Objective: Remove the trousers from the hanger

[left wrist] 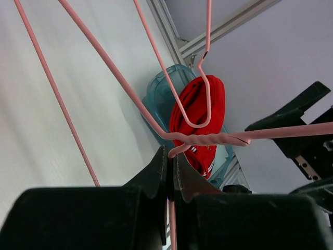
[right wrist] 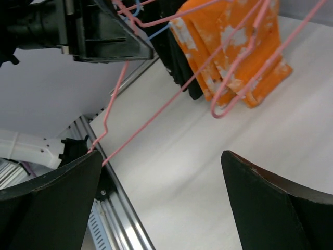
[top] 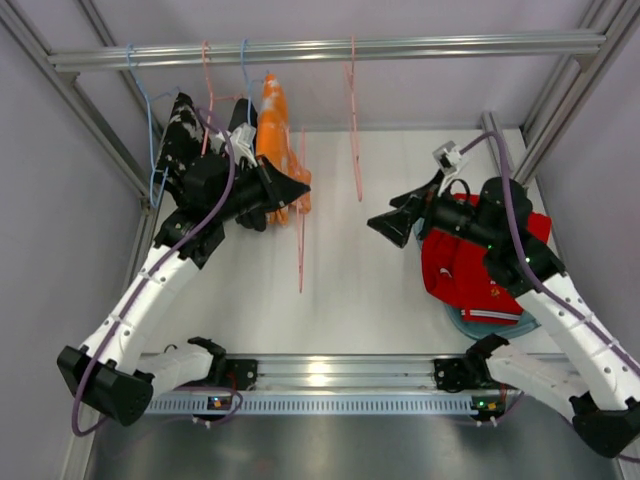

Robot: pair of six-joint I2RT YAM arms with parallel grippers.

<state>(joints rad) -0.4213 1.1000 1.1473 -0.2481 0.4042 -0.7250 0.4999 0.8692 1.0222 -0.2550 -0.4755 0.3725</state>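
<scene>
The orange trousers with white markings (top: 274, 135) hang on a blue hanger from the top rail; they also show in the right wrist view (right wrist: 234, 47). The red trousers (top: 468, 268) lie bunched in a blue basket (top: 500, 322) at the right, and show in the left wrist view (left wrist: 200, 112). My left gripper (top: 290, 187) is shut on the wire of a bare pink hanger (top: 301, 245), just right of the orange trousers; the wrist view shows the jaws (left wrist: 170, 154) pinching the wire below its twisted neck (left wrist: 208, 139). My right gripper (top: 385, 225) is open and empty (right wrist: 161, 156), left of the basket.
A black-and-white garment (top: 180, 130) hangs on a blue hanger at the far left. Another bare pink hanger (top: 353, 120) hangs from the rail (top: 330, 48). Frame posts stand at both sides. An aluminium rail (top: 330, 375) runs along the near edge.
</scene>
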